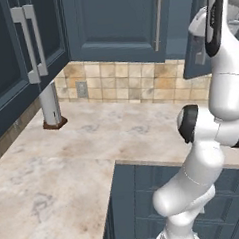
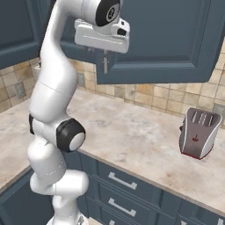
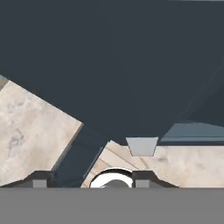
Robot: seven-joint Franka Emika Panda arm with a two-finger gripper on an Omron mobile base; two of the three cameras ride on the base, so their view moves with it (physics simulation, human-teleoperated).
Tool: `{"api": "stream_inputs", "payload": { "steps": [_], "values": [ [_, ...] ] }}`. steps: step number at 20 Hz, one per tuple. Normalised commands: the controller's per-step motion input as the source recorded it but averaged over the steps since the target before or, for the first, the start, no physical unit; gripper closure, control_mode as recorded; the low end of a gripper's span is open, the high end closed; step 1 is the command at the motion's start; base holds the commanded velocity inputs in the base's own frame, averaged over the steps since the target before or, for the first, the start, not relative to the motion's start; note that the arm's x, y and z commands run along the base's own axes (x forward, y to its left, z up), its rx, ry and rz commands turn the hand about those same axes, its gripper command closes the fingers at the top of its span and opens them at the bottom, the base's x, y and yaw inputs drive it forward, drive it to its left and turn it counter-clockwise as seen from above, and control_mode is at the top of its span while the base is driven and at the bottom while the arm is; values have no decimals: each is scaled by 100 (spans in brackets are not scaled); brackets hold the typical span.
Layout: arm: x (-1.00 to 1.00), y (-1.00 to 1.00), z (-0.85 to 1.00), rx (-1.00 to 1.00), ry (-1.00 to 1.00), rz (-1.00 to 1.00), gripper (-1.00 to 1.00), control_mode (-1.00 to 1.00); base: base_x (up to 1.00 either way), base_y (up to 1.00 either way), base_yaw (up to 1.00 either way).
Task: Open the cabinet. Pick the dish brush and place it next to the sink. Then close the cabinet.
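Note:
The cabinet's right door (image 2: 162,44) stands swung out over the counter, and in the left base view it shows at a slant. Its left door (image 1: 120,21) is shut, with a long silver bar handle (image 1: 158,21). My gripper (image 2: 104,53) is raised against the open door's left edge, above the lower end of that door's handle (image 2: 104,66). In the hand view the fingertips (image 3: 143,178) stand wide apart, so the gripper (image 3: 92,179) is open. The grey handle end (image 3: 142,146) sits just above the right tip. The dish brush is hidden.
A toaster (image 2: 200,138) stands on the marble counter (image 1: 54,165) at the right. A silver cylinder on a brown base (image 1: 50,105) stands in the back left corner near a wall outlet (image 1: 81,88). More wall cabinets (image 1: 17,57) hang on the left. Low drawers (image 2: 123,193) run under the counter.

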Motion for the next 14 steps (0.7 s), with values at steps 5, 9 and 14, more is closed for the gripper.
{"api": "stream_inputs", "payload": {
  "steps": [5, 9, 14],
  "values": [
    [16, 62, -100, -30, -69, -1, -100, -100, 0, 0, 0],
    [9, 58, -100, -34, -71, 0, -100, -100, 0, 0, 0],
    [52, 14, -62, -21, -53, -10, -100, -100, 0, 0, 0]
  ]
}}
